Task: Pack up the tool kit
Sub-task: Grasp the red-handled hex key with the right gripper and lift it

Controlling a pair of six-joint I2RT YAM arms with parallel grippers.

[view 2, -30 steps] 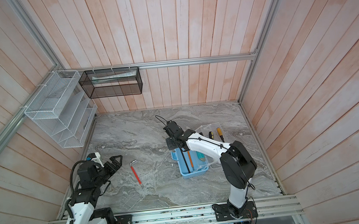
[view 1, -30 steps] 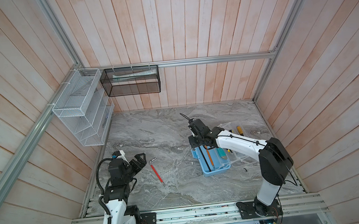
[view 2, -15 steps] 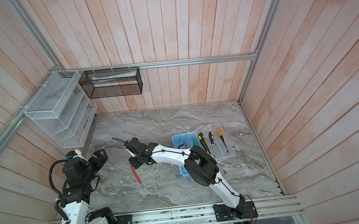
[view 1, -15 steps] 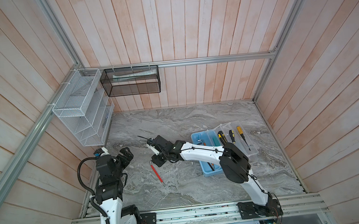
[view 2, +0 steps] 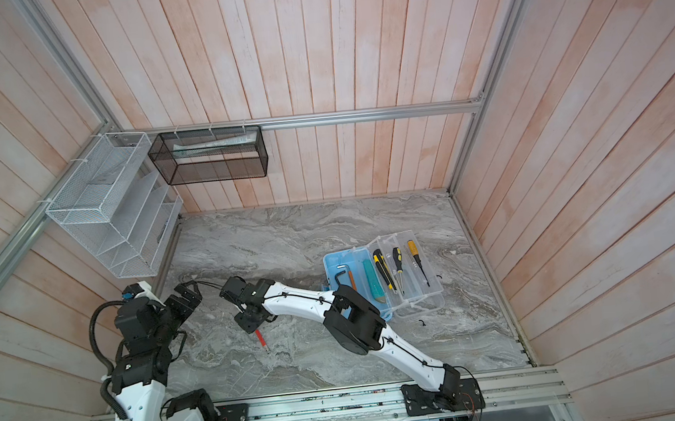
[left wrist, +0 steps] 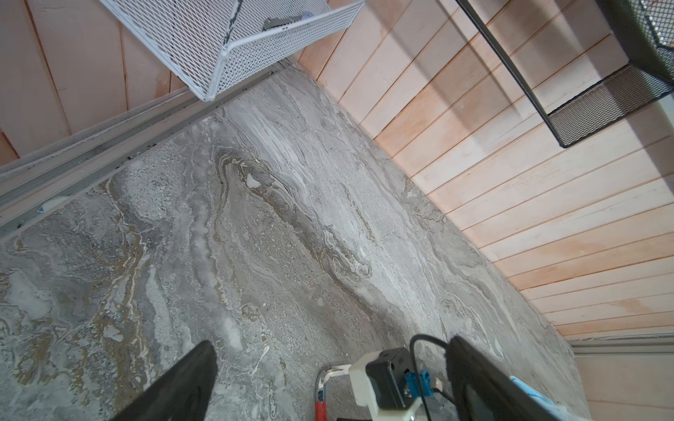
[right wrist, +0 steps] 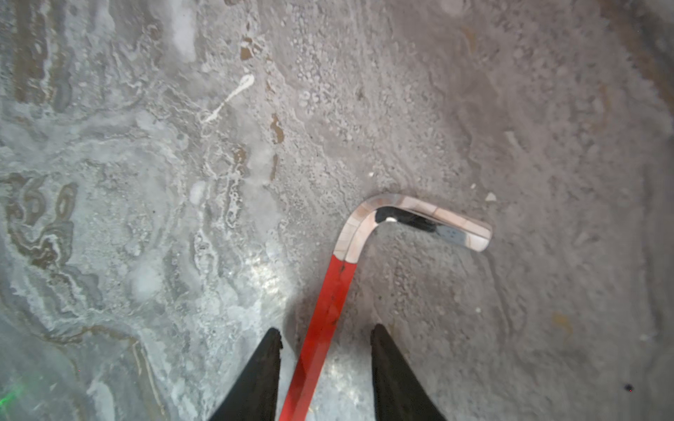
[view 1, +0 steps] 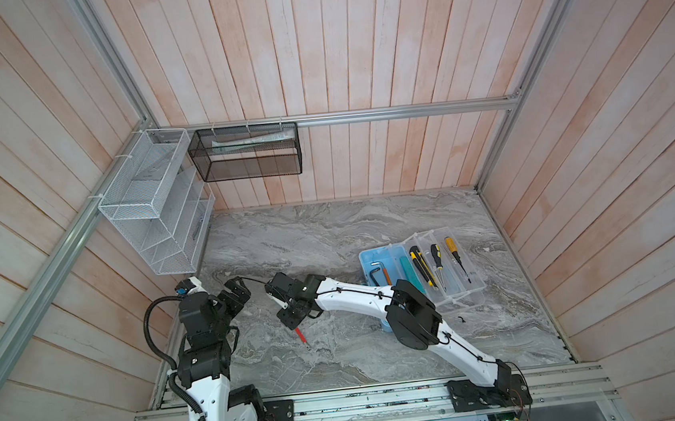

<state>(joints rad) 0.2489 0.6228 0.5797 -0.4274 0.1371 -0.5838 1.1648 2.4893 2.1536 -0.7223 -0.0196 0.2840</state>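
One tool left out: the red-sleeved L-shaped hex key with a chrome bend [right wrist: 328, 302] lies flat on the left half of the grey marble-patterned desk [view 1: 329, 229]. It is well apart from the light blue plastic tool box [view 1: 369, 258] on the right.
Right end effector [right wrist: 326, 328]: you have it reaching across the middle, directly over the key. Its fingers stand part open, one on each side of the red shaft, with desk showing in both gaps. It grips nothing.
Key from right end effector: it lies straight below, between the fingers. The chrome bend is ahead of the fingertips and the sleeved shaft runs back under the wrist.
Long axis: the shaft runs along the fingers' line of reach, so it crosses their closing direction. In both top views it slants from far-left to near-right, and only its near red end shows past the end effector.
Left end effector [view 1: 238, 291]: it is spread as wide as it goes, empty, raised just left of the key and not touching it.
Nearer arm: the right, as I judge it, so closing and lifting there falls to you.
Tool box: it is open, with a black hex key [view 1: 374, 273] inside and other tools in the clear plastic tray [view 1: 476, 291].
Change from a second ago: your right arm was over the blue box then, and half a second ago it had swung to the key. Now it straddles the shaft. The left end effector has drawn back toward the left edge. The key lies where it lay.
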